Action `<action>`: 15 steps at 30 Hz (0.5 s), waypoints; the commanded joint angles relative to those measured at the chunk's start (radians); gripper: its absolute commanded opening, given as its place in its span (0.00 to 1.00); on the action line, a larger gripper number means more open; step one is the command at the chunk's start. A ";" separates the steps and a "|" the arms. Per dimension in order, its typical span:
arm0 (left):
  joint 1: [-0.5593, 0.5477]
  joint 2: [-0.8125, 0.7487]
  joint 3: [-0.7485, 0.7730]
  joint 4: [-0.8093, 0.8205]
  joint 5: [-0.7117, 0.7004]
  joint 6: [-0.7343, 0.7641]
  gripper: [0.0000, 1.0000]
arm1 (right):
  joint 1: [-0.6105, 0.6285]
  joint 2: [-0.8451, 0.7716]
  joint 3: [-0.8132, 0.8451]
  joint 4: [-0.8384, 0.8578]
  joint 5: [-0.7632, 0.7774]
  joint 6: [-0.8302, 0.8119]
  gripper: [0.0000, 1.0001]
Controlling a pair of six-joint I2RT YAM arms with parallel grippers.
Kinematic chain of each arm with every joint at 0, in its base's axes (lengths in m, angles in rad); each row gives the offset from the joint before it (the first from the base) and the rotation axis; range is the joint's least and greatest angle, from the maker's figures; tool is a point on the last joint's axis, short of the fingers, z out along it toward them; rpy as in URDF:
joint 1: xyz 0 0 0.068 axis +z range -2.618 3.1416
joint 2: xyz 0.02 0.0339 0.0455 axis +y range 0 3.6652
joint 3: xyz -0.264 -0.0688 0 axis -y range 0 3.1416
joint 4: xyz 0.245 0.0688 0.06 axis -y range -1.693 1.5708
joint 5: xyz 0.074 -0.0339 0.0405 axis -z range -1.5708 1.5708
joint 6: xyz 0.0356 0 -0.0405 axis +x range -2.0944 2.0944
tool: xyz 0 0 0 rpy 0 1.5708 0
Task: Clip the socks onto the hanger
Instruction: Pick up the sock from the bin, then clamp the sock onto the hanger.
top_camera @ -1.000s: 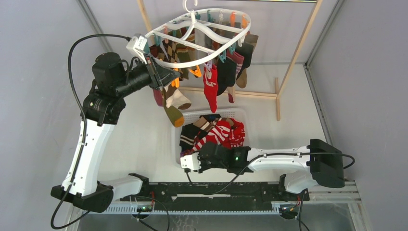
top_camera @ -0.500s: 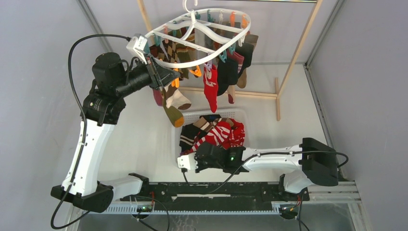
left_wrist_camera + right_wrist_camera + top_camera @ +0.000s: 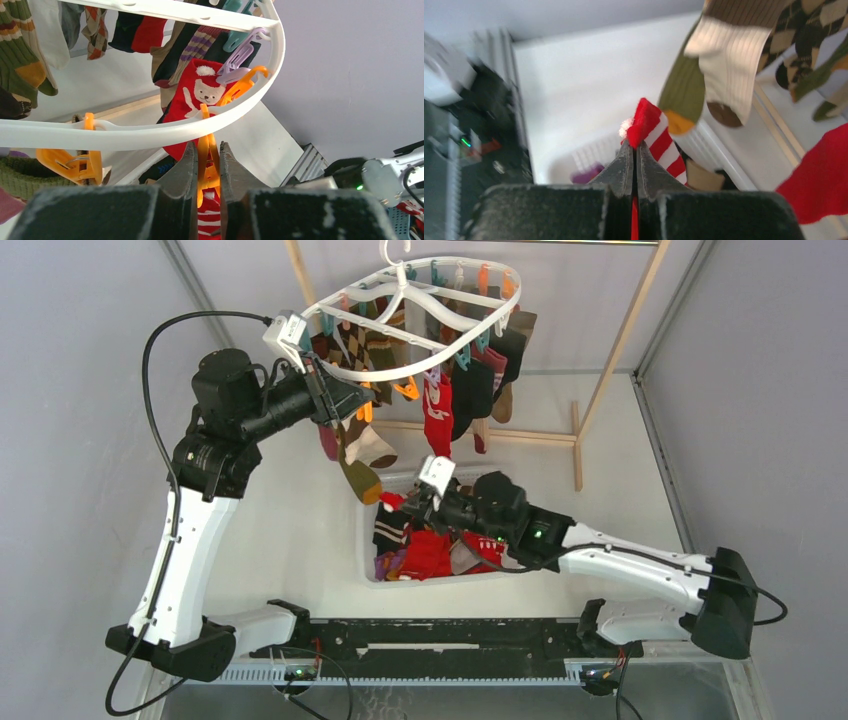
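The white oval hanger (image 3: 420,368) hangs at the top centre with several socks clipped to its rim (image 3: 150,132), among them a red bear sock (image 3: 200,95). My left gripper (image 3: 358,405) is up at the hanger's near-left rim. Its jaws (image 3: 208,150) are shut on an orange clip (image 3: 207,167). My right gripper (image 3: 405,505) hovers over the basket's back-left part. It is shut (image 3: 634,150) on the tip of a red-and-white striped sock (image 3: 651,127), which hangs below the fingers. More socks (image 3: 430,552) lie in the basket.
The white slotted basket (image 3: 366,540) stands on the table in the middle. A bare wooden frame (image 3: 612,355) carries the hanger. An olive and cream sock (image 3: 360,455) dangles just left of my right gripper. Grey walls close both sides.
My right gripper shut on the striped sock, then rose from the basket's near edge and swung back and left with it. The left arm has stayed still on the clip.
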 commanded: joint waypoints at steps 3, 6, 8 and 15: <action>0.002 -0.013 0.026 0.001 0.056 -0.003 0.09 | -0.107 -0.061 0.007 0.276 -0.190 0.438 0.00; 0.002 -0.015 0.015 0.004 0.060 -0.002 0.09 | -0.177 -0.038 0.004 0.382 -0.302 0.596 0.00; 0.002 -0.017 0.009 0.004 0.063 0.001 0.09 | -0.195 -0.026 -0.010 0.463 -0.332 0.653 0.00; 0.002 -0.010 0.003 0.009 0.081 -0.006 0.09 | -0.256 0.046 -0.021 0.710 -0.428 0.855 0.00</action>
